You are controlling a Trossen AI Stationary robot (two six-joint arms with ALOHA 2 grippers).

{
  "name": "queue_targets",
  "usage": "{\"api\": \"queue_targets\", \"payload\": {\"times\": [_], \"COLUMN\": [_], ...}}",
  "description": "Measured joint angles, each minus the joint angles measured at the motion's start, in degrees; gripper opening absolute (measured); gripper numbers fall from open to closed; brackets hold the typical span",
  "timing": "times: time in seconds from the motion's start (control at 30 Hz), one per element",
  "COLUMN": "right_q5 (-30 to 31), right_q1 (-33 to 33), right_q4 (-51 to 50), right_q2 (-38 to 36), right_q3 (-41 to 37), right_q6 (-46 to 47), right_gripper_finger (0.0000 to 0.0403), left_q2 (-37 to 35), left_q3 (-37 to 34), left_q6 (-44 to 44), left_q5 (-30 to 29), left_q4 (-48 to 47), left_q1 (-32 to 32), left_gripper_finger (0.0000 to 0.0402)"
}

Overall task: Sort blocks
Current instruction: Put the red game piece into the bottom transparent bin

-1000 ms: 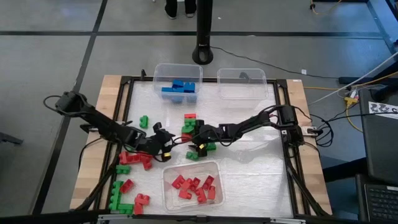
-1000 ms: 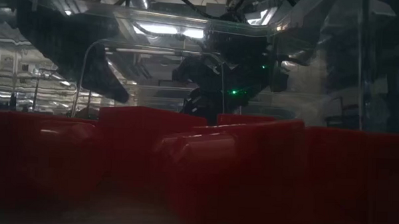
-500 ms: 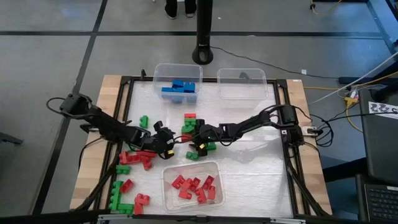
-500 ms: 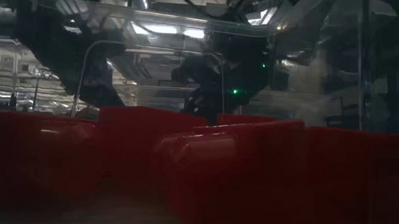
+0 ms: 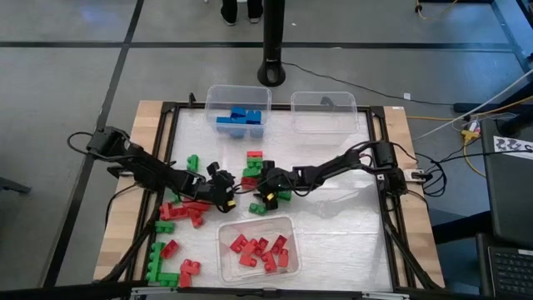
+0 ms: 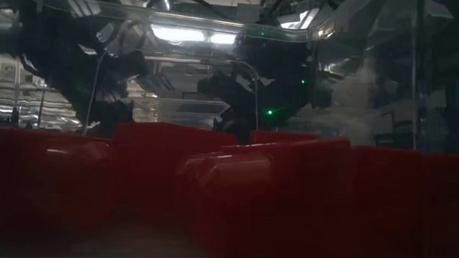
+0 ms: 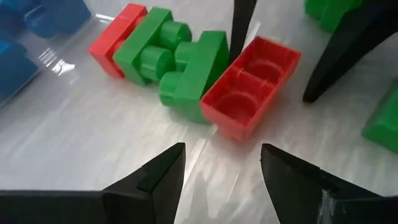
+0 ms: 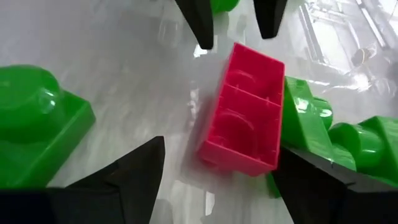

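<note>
A glossy red brick [image 7: 252,87], hollow underside up with two round sockets, lies on the shiny white tabletop [image 5: 333,217] against studded green bricks [image 7: 177,65]. The left pincer [image 7: 221,171] and right pincer [image 8: 214,171] face it from opposite sides, fingers apart, holding nothing. More red bricks fill a clear plastic bin [image 5: 287,223]. No writing is readable.

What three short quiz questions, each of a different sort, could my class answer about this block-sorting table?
1. True or false: the clear plastic bin at the far left holds small blue studded bricks.
2. Which colour fills the near clear bin? A green, B red, C blue.
3. Fill in: the red hollow two-cell brick lying between both open hands touches a ___ brick.

Key: 1 true; 2 B; 3 green.
</note>
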Motion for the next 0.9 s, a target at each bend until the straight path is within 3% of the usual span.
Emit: {"api": "queue_targets", "payload": {"times": [0.33, 0.53, 0.77, 0.9], "right_q5": [4.3, 4.3, 4.3, 4.3], "right_q1": [-0.2, -0.2, -0.2, -0.2], "right_q4": [5.1, 4.9, 5.0, 5.0], "right_q2": [0.0, 0.0, 0.0, 0.0], "right_q3": [0.0, 0.0, 0.0, 0.0], "right_q6": [-0.1, -0.1, -0.3, -1.4], "right_gripper_finger": [0.0282, 0.0282, 0.0282, 0.0282], "left_q2": [0.0, -0.4, -0.4, 1.2], "left_q3": [0.0, 0.0, 0.0, 0.0], "left_q6": [1.9, 2.6, -1.9, 0.8], "left_q5": [1.9, 2.4, 0.8, 1.1], "left_q4": [2.4, 1.7, -5.6, -2.2], "left_q1": [0.0, 0.1, 1.6, 1.5], "left_gripper_finger": [0.0198, 0.0198, 0.0198, 0.0198]}}
